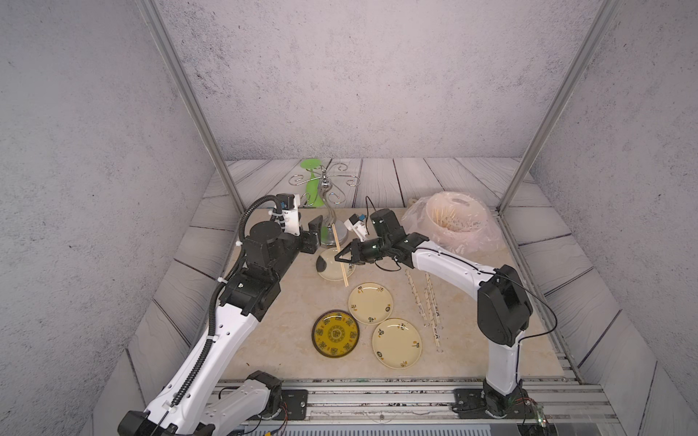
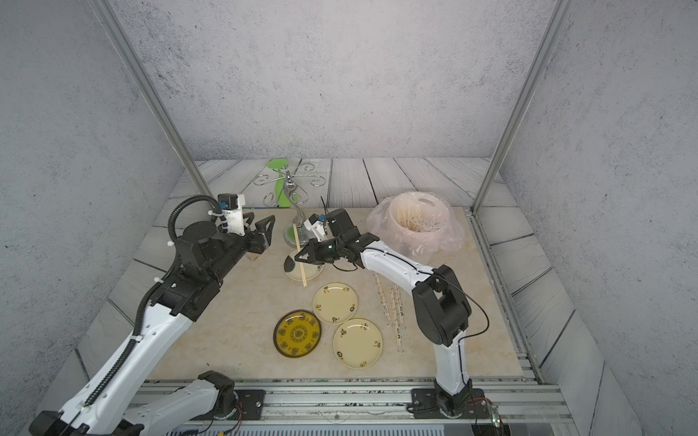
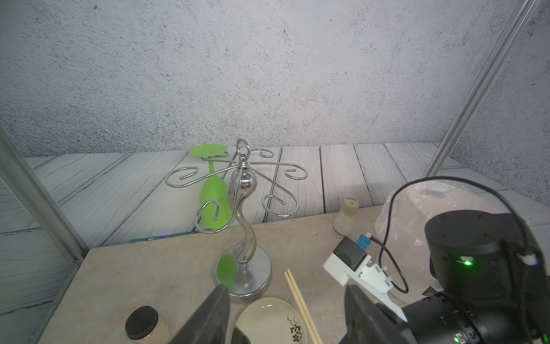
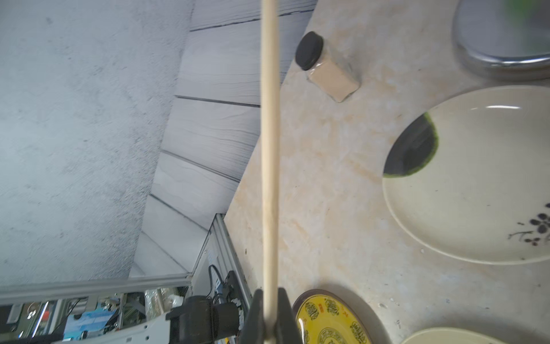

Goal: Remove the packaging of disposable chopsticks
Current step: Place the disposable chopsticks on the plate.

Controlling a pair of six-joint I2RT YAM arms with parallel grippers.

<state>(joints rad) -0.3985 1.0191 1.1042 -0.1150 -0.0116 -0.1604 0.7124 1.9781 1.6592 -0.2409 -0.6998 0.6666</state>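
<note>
Right gripper [image 1: 337,259] pinching bare disposable chopsticks [image 4: 270,149], pair slanting over dark-patched cream plate [image 1: 327,275]. Left gripper [image 2: 262,219] spread wide, nothing in it, beside chrome cup rack [image 3: 244,208]. Packaging [image 1: 416,296], clear printed sleeves, flat on tabletop [image 1: 287,321] beside small cream plates [image 1: 370,303].

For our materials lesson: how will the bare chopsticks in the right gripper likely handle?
Probably stiff: the chopsticks run straight out past the right gripper unsupported. Likely light, being thin wood. Pinched at one spot, they might swivel.
</note>
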